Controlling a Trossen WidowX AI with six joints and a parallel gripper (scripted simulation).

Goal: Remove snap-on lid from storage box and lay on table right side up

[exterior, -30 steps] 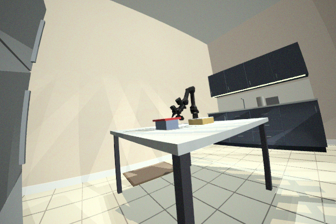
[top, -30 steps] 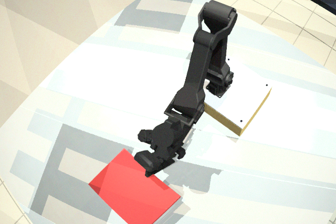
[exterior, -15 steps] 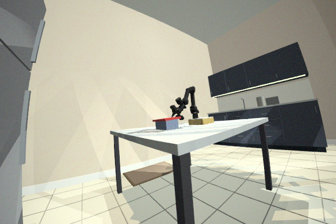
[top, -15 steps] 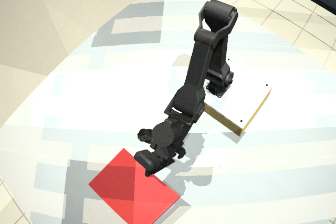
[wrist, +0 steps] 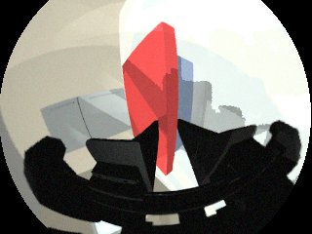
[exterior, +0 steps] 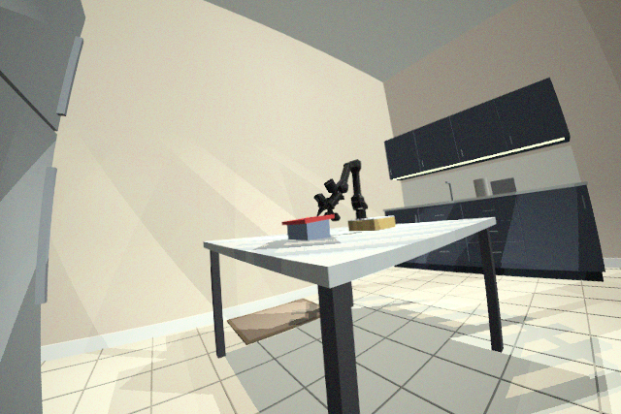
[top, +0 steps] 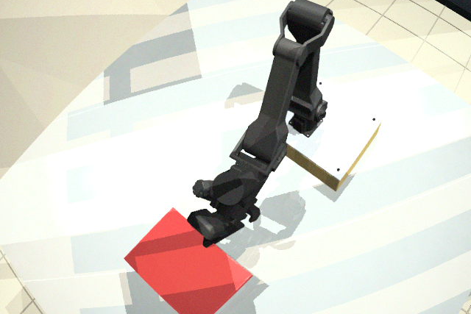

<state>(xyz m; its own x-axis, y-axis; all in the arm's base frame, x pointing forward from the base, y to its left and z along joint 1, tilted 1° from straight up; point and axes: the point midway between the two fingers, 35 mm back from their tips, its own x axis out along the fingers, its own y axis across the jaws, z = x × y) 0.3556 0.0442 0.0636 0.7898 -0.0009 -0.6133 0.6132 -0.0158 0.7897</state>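
Observation:
The red lid (top: 182, 261) (exterior: 306, 220) (wrist: 143, 73) lies over the blue-grey storage box (exterior: 318, 230) (wrist: 185, 93). In the exterior view the lid looks slightly tilted, its edge by the gripper a little raised and the opposite edge down on the box. My gripper (top: 207, 243) (exterior: 326, 215) (wrist: 167, 123) is shut on the lid's rim on the side facing the arm's base. In the wrist view the rim runs between the two black fingers. The box stands upright on the white table (top: 151, 173) (exterior: 328, 271). The top view shows the box mostly hidden under the lid.
The arm's base stands on a yellow-sided block (top: 313, 168) (exterior: 371, 224) with a white top, behind the gripper. The lid and box are near one end of the table. A brown mat (exterior: 273, 319) lies on the floor.

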